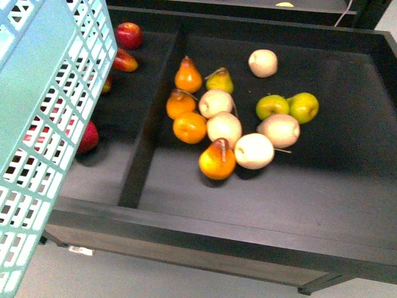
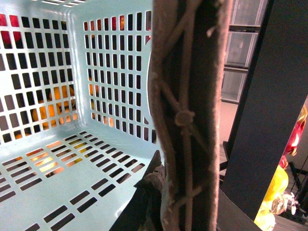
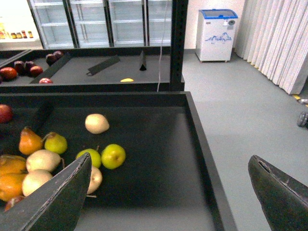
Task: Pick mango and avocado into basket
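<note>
The basket [image 1: 37,124] hangs tilted over the left end of the tray [image 1: 248,233]. Its handle [image 2: 187,120] runs straight past the left gripper [image 2: 163,202], which looks clamped on it. What shows of the inside is empty. The right gripper [image 3: 168,192] hovers with its jaws wide apart over the bare right end of the tray, well away from any fruit.

I can see 3 ways this could slip.

1. **Wrong fruit:** the likeliest mangoes are the yellow fruits glimpsed through the basket's slots, and I cannot be sure of them. The orange pears [image 1: 188,77] could be taken for them.
2. **No avocado:** none shows in any view, and it may lie behind the basket. The 2 green apples [image 1: 272,107] would be a bad substitute.
3. **The basket itself:** it crowds the left compartment, so the right arm reaching across could knock it. Fruit dropped into a slanted basket could also roll.
</note>
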